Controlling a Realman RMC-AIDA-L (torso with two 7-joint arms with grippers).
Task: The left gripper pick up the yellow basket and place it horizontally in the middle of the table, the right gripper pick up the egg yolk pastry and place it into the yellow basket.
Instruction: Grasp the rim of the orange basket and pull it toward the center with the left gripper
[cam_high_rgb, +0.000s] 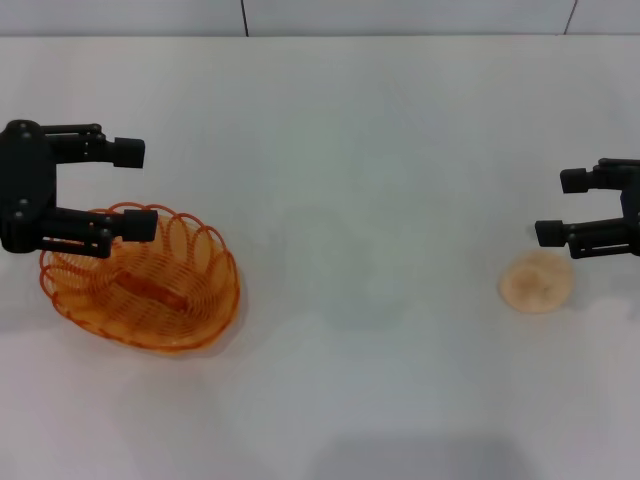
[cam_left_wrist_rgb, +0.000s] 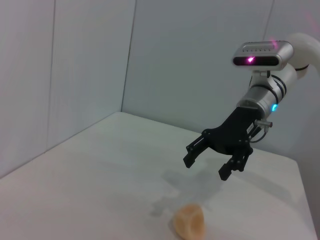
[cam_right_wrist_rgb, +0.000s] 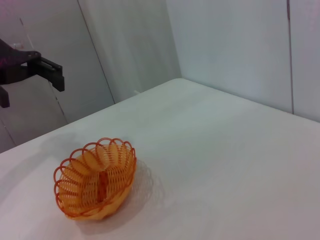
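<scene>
The yellow basket (cam_high_rgb: 140, 285) rests on the white table (cam_high_rgb: 350, 150) at the left; it also shows in the right wrist view (cam_right_wrist_rgb: 95, 185). My left gripper (cam_high_rgb: 135, 190) is open and empty, held in the air over the basket's far left rim, not touching it. The egg yolk pastry (cam_high_rgb: 537, 282) lies on the table at the right; the left wrist view shows it too (cam_left_wrist_rgb: 190, 222). My right gripper (cam_high_rgb: 560, 207) is open and empty, just beyond the pastry and above it, as the left wrist view (cam_left_wrist_rgb: 206, 167) also shows.
The table's far edge meets a pale wall (cam_high_rgb: 400, 15). White tabletop lies between the basket and the pastry. Nothing else stands on the table.
</scene>
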